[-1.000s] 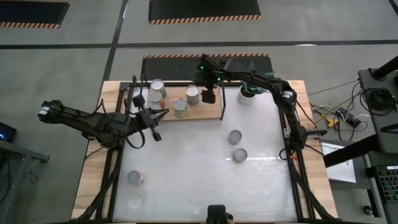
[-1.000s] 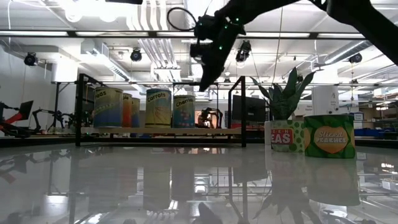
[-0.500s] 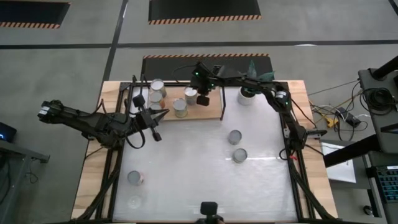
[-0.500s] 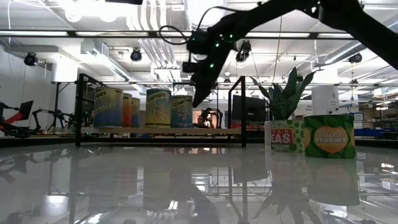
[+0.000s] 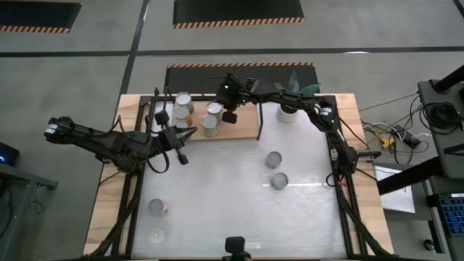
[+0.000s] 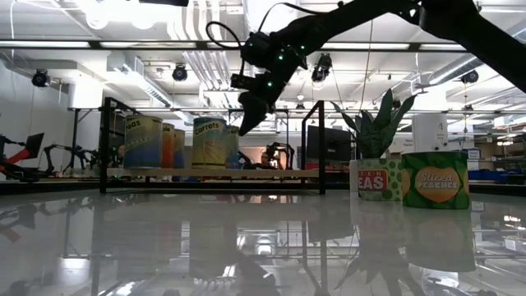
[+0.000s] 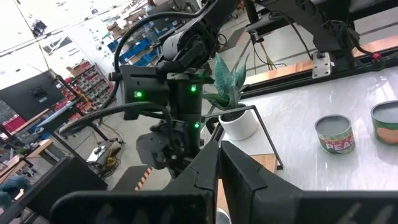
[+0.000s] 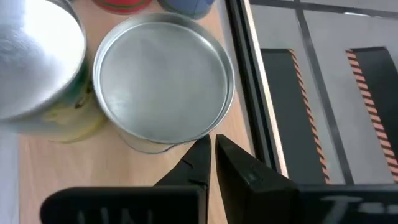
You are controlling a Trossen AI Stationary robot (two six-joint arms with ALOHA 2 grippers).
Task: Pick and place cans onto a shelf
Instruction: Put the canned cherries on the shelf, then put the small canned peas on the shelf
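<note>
Our right gripper (image 5: 228,117) hangs shut and empty over the shelf (image 5: 246,129), pushing a can left, and the nearest loose cans (image 5: 273,159) stand on its near right.

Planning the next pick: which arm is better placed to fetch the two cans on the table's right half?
Right, probably. The right gripper, jaws shut and empty, hangs above the shelf, while the two cans lie on its side. The left gripper waits at the shelf's left.
</note>
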